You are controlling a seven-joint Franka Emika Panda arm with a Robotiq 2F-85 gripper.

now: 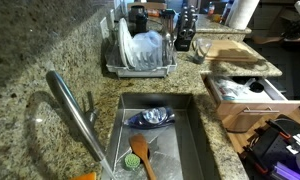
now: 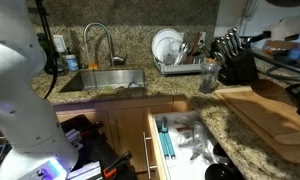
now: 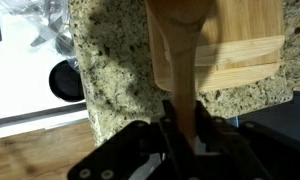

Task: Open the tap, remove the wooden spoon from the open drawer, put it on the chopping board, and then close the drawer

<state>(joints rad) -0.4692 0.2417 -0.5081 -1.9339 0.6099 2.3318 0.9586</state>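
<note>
In the wrist view my gripper (image 3: 186, 108) is shut on the handle of the pale wooden spoon (image 3: 178, 50). The spoon's head reaches out over the near edge of the chopping board (image 3: 252, 50). The board lies on the granite counter beside the open drawer (image 3: 25, 70), and both show in the exterior views: chopping board (image 1: 225, 48) (image 2: 275, 118), drawer (image 1: 245, 95) (image 2: 185, 140). The steel tap (image 1: 72, 108) (image 2: 98, 40) stands over the sink. I cannot tell whether water is running.
The sink (image 1: 190, 150) holds a blue bottle (image 1: 152, 117), a green scrub brush and a darker wooden spoon (image 1: 143, 158). A dish rack (image 1: 140, 50) and a knife block (image 2: 235, 62) stand on the counter. My white arm base (image 2: 15, 95) fills one side. Utensils lie in the drawer.
</note>
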